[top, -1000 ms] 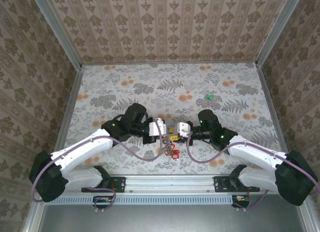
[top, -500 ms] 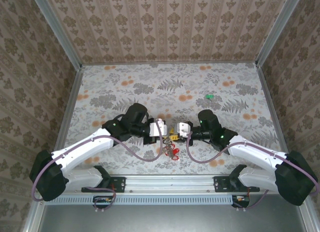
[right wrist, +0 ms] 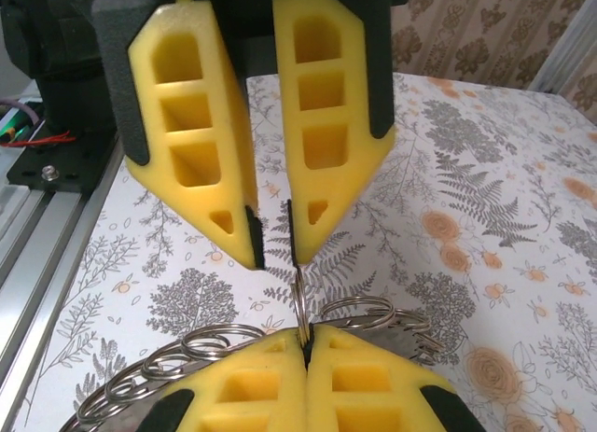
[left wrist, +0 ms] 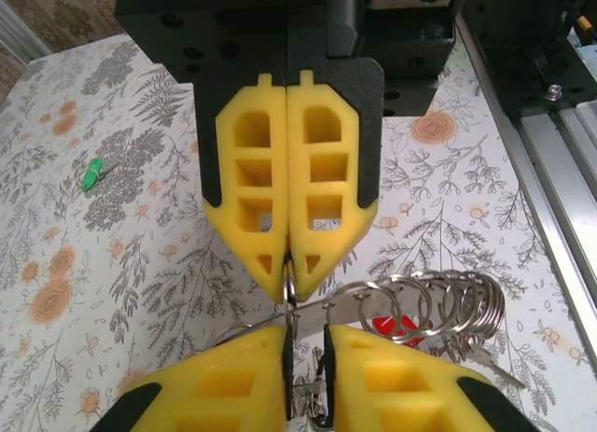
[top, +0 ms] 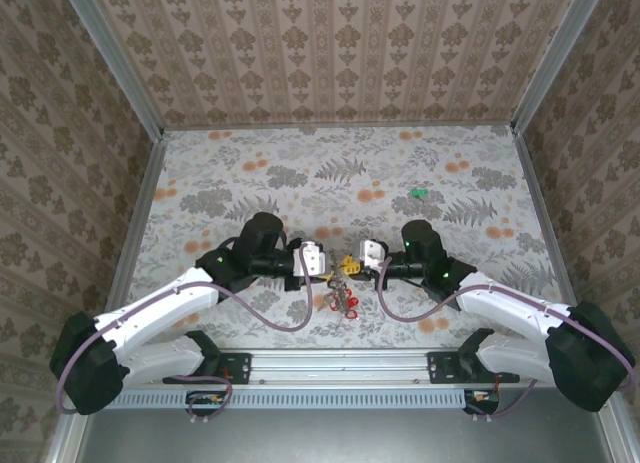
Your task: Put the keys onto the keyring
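My right gripper [right wrist: 305, 337] is shut on a thin steel split ring [right wrist: 301, 306] that stands on edge. My left gripper [left wrist: 306, 331] faces it tip to tip, its fingers a narrow gap apart, the ring's wire by one pad. The two meet near the table's front middle, left gripper [top: 330, 268] and right gripper [top: 352, 263]. The ring belongs to the keyring [left wrist: 438, 301], a metal strip carrying several split rings, hanging well above the cloth. A red-headed key [left wrist: 387, 325] lies under it. A green key [top: 418, 192] lies apart at the far right.
The floral tablecloth [top: 330, 173] stretches open behind the grippers. The aluminium rail [top: 340, 363] with the arm bases runs along the near edge. Patterned walls [top: 330, 53] close in the back and both sides.
The left wrist has drawn back a little to the left and the right wrist a little to the right. The meeting point of the fingertips has stayed in place.
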Controlling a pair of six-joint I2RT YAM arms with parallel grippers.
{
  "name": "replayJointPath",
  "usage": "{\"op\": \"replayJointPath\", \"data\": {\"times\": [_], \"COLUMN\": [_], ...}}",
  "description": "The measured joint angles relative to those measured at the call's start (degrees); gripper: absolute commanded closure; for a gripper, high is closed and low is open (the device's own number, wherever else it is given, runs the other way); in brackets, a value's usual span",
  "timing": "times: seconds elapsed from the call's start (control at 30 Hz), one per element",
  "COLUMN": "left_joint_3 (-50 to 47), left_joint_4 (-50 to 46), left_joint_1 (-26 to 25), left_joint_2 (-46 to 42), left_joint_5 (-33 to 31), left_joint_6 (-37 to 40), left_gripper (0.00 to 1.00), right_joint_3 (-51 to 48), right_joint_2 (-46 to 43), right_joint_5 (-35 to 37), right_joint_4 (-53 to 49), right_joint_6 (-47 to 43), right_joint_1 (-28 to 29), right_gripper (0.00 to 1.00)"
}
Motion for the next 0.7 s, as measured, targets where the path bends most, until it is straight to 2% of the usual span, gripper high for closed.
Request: {"op": "replayJointPath", "data": {"times": [0.2,0.7], "left_joint_3": [-1.5,-2.3], "left_joint_4": [2.3,10.1], "left_joint_1": [0.6,0.7], "left_joint_2": [0.0,2.6], "left_joint_5": [0.2,3.5], "left_joint_6": [-0.9,-3.0], "left_gripper": [0.72,0.76], "right_joint_3": [-0.1,-0.1], "right_joint_2": [0.0,0.0], "right_joint_5": [-1.1,-2.1], "right_joint_4": [1.8,2.0], "right_joint_6": [1.3,1.5], "right_joint_1": [-0.5,-0.6], "right_gripper": [1.0,1.0]}}
